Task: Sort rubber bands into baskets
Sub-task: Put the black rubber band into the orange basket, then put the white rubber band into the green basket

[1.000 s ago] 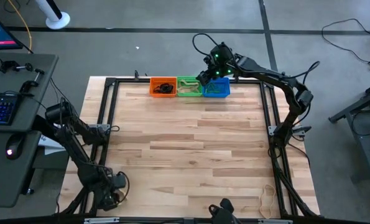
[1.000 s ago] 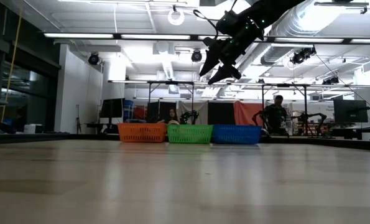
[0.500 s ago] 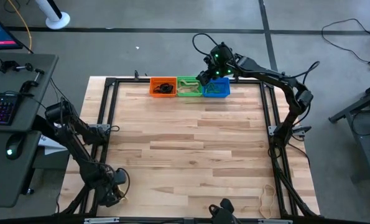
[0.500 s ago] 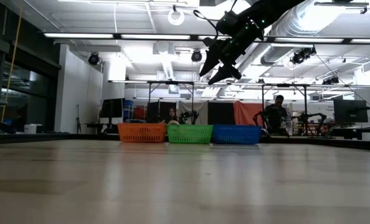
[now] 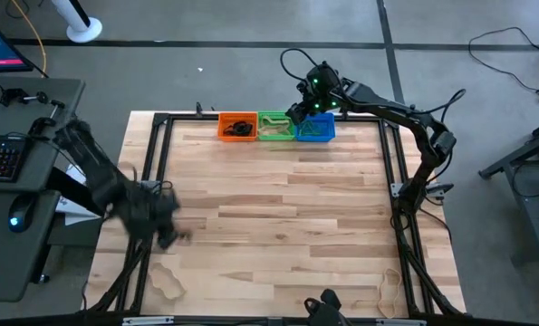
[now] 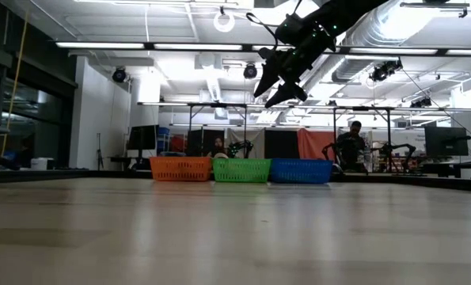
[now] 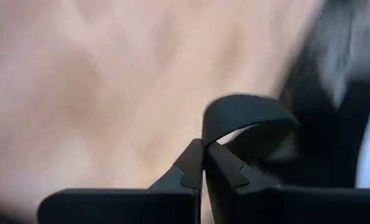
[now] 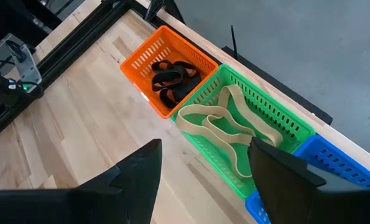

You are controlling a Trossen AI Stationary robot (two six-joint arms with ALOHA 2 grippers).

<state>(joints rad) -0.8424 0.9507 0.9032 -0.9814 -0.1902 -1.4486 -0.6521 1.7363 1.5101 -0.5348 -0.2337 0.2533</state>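
Three ribbed plastic baskets sit in a row running left to right along the table's (image 5: 278, 208) far edge: orange (image 5: 237, 127), green (image 5: 274, 127), blue (image 5: 316, 129); black bands (image 8: 170, 77) lie in the orange, tan loops (image 8: 225, 129) in the green; the right gripper (image 5: 298, 112) hangs above them, fingers spread; the left gripper (image 7: 203, 167), by the near-left corner half a second ago, is now mid-left, pinched shut on a dark band (image 7: 250, 118).

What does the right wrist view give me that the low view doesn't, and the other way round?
Right wrist only: the contents, black bands in the orange basket and tan bands in the green basket. Low only: the right tool hanging high above the baskets, and a person in the room behind. Both: orange basket, green basket and blue basket in one row.
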